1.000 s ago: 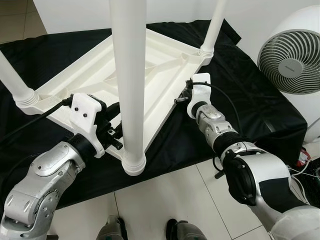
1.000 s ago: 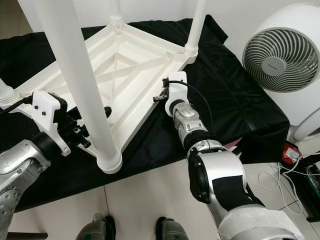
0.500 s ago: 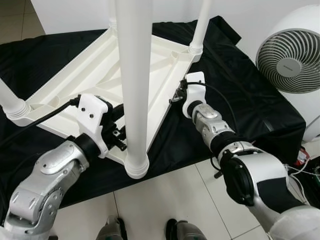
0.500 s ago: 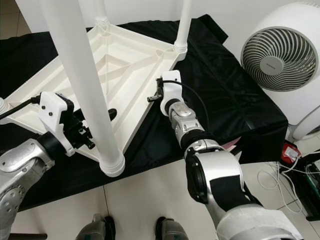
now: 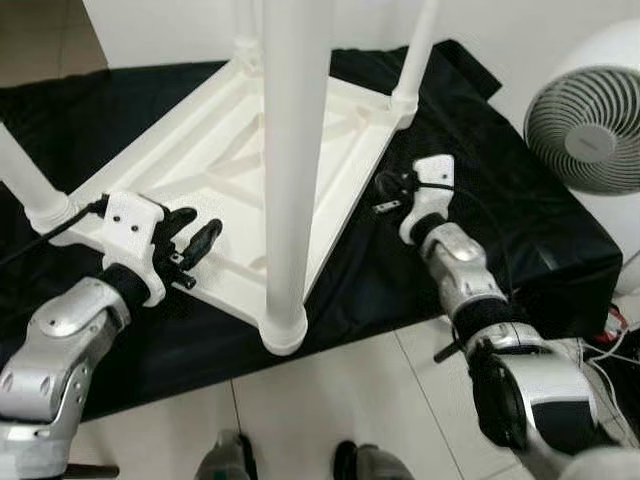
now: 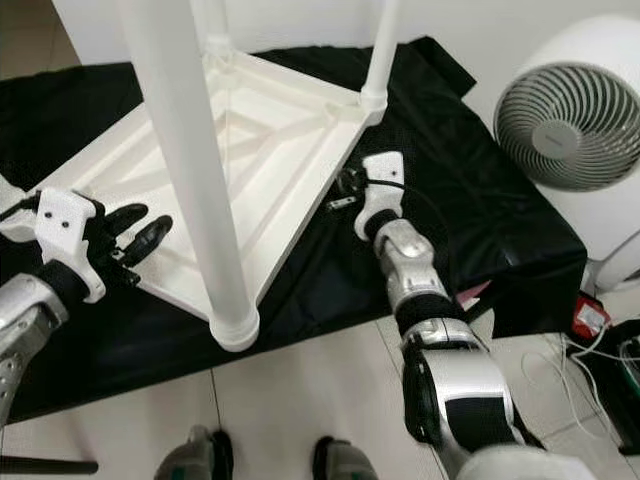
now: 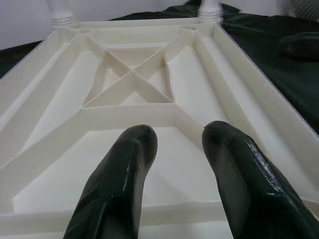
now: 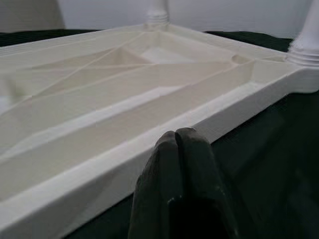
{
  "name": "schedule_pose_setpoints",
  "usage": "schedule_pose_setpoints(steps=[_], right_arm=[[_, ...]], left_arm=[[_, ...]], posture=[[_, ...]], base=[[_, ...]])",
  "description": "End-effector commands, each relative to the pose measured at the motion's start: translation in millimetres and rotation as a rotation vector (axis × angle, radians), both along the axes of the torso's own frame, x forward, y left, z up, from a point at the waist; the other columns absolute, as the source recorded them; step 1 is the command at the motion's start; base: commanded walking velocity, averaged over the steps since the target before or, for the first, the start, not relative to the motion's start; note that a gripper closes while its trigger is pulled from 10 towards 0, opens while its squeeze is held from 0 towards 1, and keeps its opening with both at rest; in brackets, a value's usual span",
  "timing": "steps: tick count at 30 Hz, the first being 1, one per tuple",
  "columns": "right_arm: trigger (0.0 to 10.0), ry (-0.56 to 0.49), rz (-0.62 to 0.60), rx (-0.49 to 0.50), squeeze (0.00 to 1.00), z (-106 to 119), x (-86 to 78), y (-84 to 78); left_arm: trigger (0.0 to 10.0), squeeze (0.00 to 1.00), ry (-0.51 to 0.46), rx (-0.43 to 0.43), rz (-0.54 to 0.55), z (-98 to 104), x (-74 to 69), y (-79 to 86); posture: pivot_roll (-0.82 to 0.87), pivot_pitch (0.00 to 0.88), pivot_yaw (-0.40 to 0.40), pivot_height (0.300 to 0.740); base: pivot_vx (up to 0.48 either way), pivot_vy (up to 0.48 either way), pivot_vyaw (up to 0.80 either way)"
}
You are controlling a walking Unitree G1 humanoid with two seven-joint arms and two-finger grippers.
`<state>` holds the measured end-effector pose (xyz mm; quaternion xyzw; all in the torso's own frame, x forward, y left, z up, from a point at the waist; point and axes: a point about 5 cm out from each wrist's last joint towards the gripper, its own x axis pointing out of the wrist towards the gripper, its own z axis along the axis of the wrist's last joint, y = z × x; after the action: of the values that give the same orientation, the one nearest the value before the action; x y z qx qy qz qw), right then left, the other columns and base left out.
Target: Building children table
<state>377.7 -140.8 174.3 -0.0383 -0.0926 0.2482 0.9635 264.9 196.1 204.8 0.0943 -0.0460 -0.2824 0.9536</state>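
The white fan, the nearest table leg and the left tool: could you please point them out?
white fan [image 6: 556, 136], right eye view, grille centre.
nearest table leg [image 5: 293, 180], left eye view, mid-shaft.
left tool [image 7: 177, 164], left wrist view, between fingertips.

The upturned table [image 5: 215, 165] lies on a black cloth [image 5: 470, 130], its ribbed underside open between four upright legs. The near leg [image 5: 293, 170] rises between the two arms, blocking any straight crossing. The fan [image 5: 590, 130] closes off the right side. Bare cloth beside the right rim leaves passing room.
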Motion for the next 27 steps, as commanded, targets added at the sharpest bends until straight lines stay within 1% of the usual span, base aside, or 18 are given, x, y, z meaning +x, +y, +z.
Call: schedule_pose_setpoints(steps=[1, 3, 5, 6, 8, 10, 11, 12, 14, 16, 17, 18, 19, 22, 24, 26, 27], right_arm=[[10.0, -0.01, 0.056, -0.021, 0.0, 1, -6.1, -1.6], [10.0, -0.01, 0.056, -0.021, 0.0, 1, -6.1, -1.6], [10.0, -0.015, 0.114, -0.045, 0.0, 1, -15.4, -2.2], [10.0, -0.015, 0.114, -0.045, 0.0, 1, -15.4, -2.2], [10.0, -0.018, 0.162, -0.076, 0.0, 0, -24.5, -2.6], [10.0, -0.018, 0.162, -0.076, 0.0, 0, -24.5, -2.6], [10.0, -0.019, 0.174, -0.085, 0.0, 0, -27.9, -3.7], [10.0, -0.019, 0.174, -0.085, 0.0, 0, -27.9, -3.7], [10.0, -0.016, 0.179, -0.096, 0.0, 0, -31.8, -6.8], [10.0, -0.014, 0.18, -0.099, 0.0, 0, -33.3, -7.8], [10.0, -0.014, 0.179, -0.105, 0.0, 0, -34.3, -8.7], [10.0, -0.014, 0.179, -0.105, 0.0, 0, -34.3, -8.7], [10.0, -0.011, 0.181, -0.109, 0.0, 1, -35.9, -9.2], [10.0, -0.002, 0.186, -0.114, 0.0, 3, -40.5, -9.8], [10.0, -0.001, 0.192, -0.115, 0.0, 4, -42.7, -9.3], [10.0, 0.0, 0.194, -0.115, 0.0, 4, -43.5, -9.1], [10.0, 0.0, 0.197, -0.115, 0.0, 5, -44.3, -8.8]], left_arm=[[10.0, 0.0, 0.03, 0.042, -0.098, -5, -7.8, -3.0], [10.0, 0.0, 0.03, 0.042, -0.098, -5, -7.8, -3.0], [10.0, 0.0, 0.071, 0.145, -0.19, -14, -18.4, -6.2], [10.0, 0.0, 0.071, 0.145, -0.19, -14, -18.4, -6.2], [10.0, 0.0, 0.124, 0.227, -0.284, -23, -30.7, -8.8], [10.0, 0.0, 0.124, 0.227, -0.284, -23, -30.7, -8.8], [10.0, 0.0, 0.162, 0.247, -0.322, -26, -35.4, -6.7], [10.0, 0.0, 0.162, 0.247, -0.322, -26, -35.4, -6.7], [10.0, 0.0, 0.209, 0.287, -0.343, -31, -38.1, 1.7], [10.0, 0.0, 0.214, 0.299, -0.343, -32, -38.0, 4.3], [10.0, 0.05, 0.221, 0.309, -0.343, -33, -37.7, 6.1], [10.0, 0.05, 0.221, 0.309, -0.343, -33, -37.7, 6.1], [10.0, 1.0, 0.232, 0.308, -0.351, -33, -38.0, 7.1], [10.0, 1.0, 0.241, 0.342, -0.359, -36, -37.8, 9.9], [10.0, 1.0, 0.208, 0.395, -0.328, -37, -33.5, 11.5], [10.0, 1.0, 0.209, 0.401, -0.331, -37, -32.8, 12.0], [10.0, 1.0, 0.204, 0.418, -0.339, -37, -32.5, 12.5]], posture=[[0.03, 0.16, -0.013, 0.74], [0.03, 0.16, -0.013, 0.74], [0.03, 0.168, -0.002, 0.74], [0.03, 0.168, -0.002, 0.74], [0.03, 0.173, 0.001, 0.74], [0.03, 0.173, 0.001, 0.74], [0.03, 0.173, 0.001, 0.74], [0.03, 0.173, 0.001, 0.74], [0.03, 0.177, 0.003, 0.74], [0.03, 0.177, 0.003, 0.74], [0.04, 0.179, 0.007, 0.74], [0.04, 0.179, 0.007, 0.74], [0.04, 0.179, 0.007, 0.74], [0.04, 0.178, 0.012, 0.74], [0.04, 0.178, 0.012, 0.74], [0.04, 0.178, 0.013, 0.74], [0.04, 0.178, 0.013, 0.74]], base=[[0.0, 0.0, 0.0], [0.0, 0.0, 0.0], [0.0, 0.0, 0.0], [0.0, 0.0, 0.0], [0.0, 0.0, 0.0], [0.0, 0.0, 0.0], [0.0, 0.0, 0.0], [0.0, 0.0, 0.0], [0.0, 0.0, 0.0], [0.0, 0.0, 0.0], [0.0, 0.0, 0.0], [0.0, 0.0, 0.0], [0.0, 0.0, 0.0], [0.0, 0.0, 0.0], [0.0, 0.0, 0.0], [0.0, 0.0, 0.0], [0.0, 0.0, 0.0]])
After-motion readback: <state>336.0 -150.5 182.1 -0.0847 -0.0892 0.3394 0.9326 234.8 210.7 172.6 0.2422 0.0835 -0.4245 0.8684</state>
